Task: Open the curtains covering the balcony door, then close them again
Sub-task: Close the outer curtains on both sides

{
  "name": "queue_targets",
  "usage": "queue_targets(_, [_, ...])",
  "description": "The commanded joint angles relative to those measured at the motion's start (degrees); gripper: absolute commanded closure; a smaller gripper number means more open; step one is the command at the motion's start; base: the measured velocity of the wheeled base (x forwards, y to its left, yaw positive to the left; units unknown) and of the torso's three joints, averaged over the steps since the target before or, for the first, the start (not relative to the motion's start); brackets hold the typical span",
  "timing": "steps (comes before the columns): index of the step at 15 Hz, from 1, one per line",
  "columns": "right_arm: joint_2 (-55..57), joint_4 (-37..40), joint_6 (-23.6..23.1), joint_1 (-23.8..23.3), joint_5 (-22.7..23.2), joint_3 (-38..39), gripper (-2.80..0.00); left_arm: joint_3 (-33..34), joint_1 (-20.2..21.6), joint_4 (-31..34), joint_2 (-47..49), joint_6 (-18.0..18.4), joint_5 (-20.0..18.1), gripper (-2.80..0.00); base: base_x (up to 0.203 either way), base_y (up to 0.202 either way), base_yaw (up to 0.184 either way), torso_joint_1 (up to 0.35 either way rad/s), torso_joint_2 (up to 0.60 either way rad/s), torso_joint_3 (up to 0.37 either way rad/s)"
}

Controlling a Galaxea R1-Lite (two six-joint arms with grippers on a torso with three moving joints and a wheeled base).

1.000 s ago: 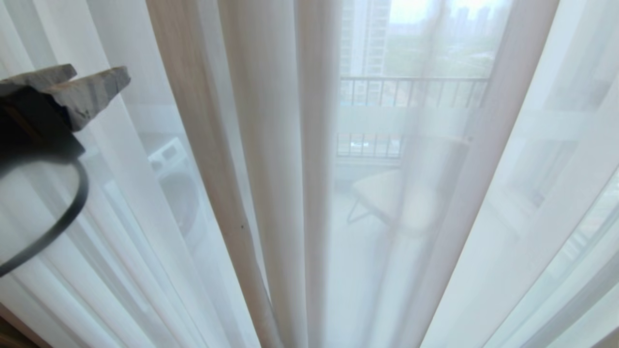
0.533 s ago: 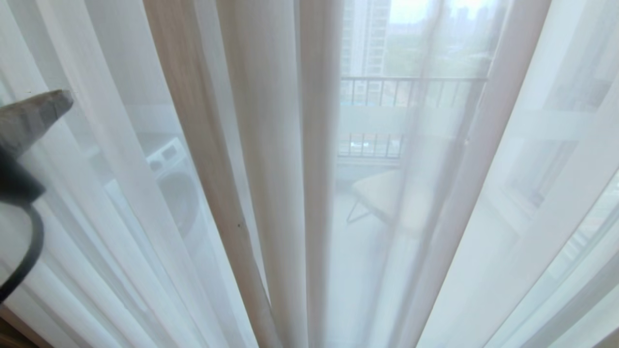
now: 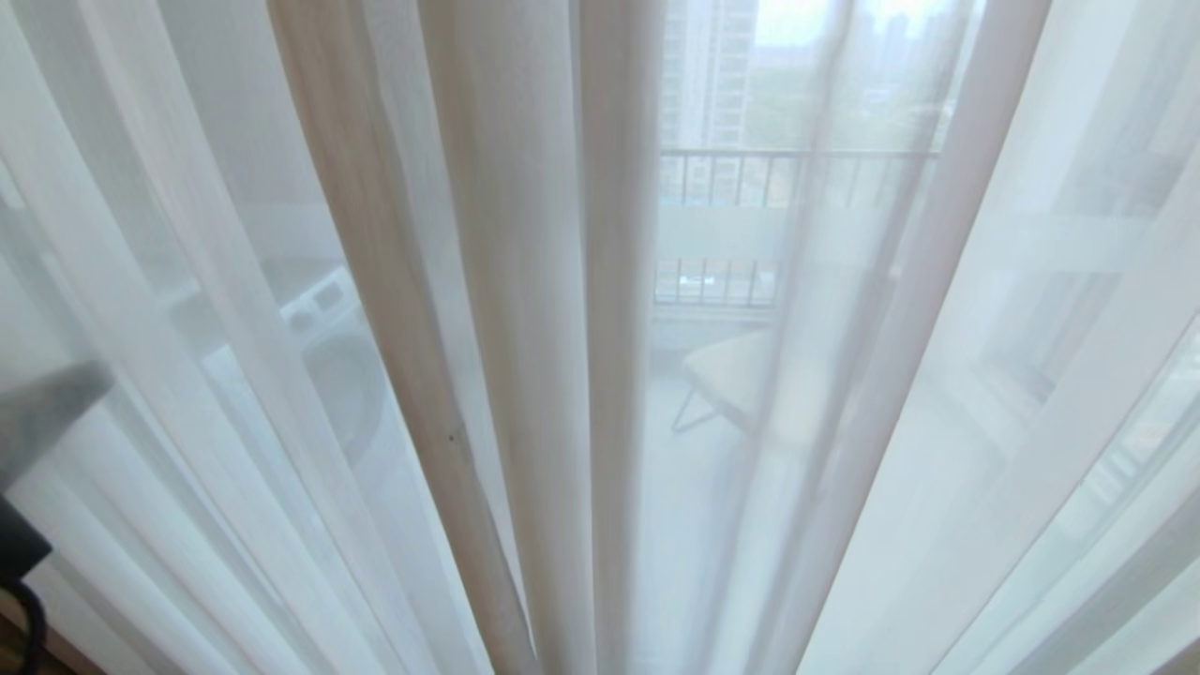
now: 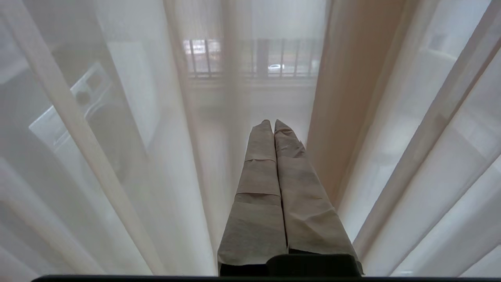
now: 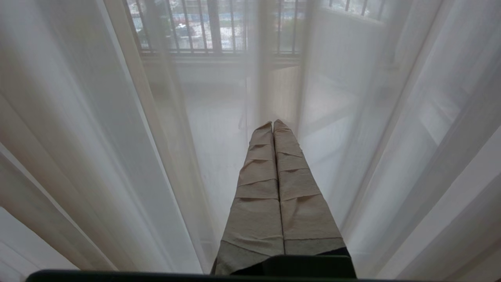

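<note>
Curtains [image 3: 525, 309] hung drawn across the whole head view when I checked it, sheer white folds with one cream-beige pleat running top to bottom just left of centre. Their long axis was vertical, so I judged that any pull would have to go sideways along the rail. Behind the fabric I could make out a balcony railing [image 3: 797, 178], a chair [image 3: 759, 384] and what looked like a washing machine [image 3: 328, 347]; the balcony door itself I could not pick out. My left gripper [image 4: 273, 125] sat low at the left edge of the head view, fingers pressed together on nothing, with the beige pleat [image 4: 352, 98] just beside its tips. My right gripper [image 5: 273, 125] was likewise closed and empty, facing sheer fabric. I reckoned the left was the nearer one to that pleat.
</note>
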Motion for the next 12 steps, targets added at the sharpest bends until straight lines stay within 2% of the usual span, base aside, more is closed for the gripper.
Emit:
queue_targets(1, [0.0,0.0,0.0,0.0,0.0,0.0,0.0,2.5,9.0,2.7,-4.2,-0.8,-6.4,0.0,0.0,0.0,0.0,0.0,0.0,0.0])
queue_targets(3, [0.0,0.0,0.0,0.0,0.0,0.0,0.0,7.6,16.8,3.9,-8.3,-1.2,-14.8,0.0,0.0,0.0,0.0,0.0,0.0,0.0])
queue_targets(5, [0.0,0.0,0.0,0.0,0.0,0.0,0.0,12.9,18.5,4.5,-13.0,-1.2,-18.6,0.0,0.0,0.0,0.0,0.0,0.0,0.0])
queue_targets(9, [0.0,0.0,0.0,0.0,0.0,0.0,0.0,20.0,19.9,8.3,-27.1,-1.1,-18.5,0.0,0.0,0.0,0.0,0.0,0.0,0.0])
queue_targets(12, [0.0,0.0,0.0,0.0,0.0,0.0,0.0,24.3,22.8,12.1,-36.9,-1.0,-18.3,0.0,0.0,0.0,0.0,0.0,0.0,0.0])
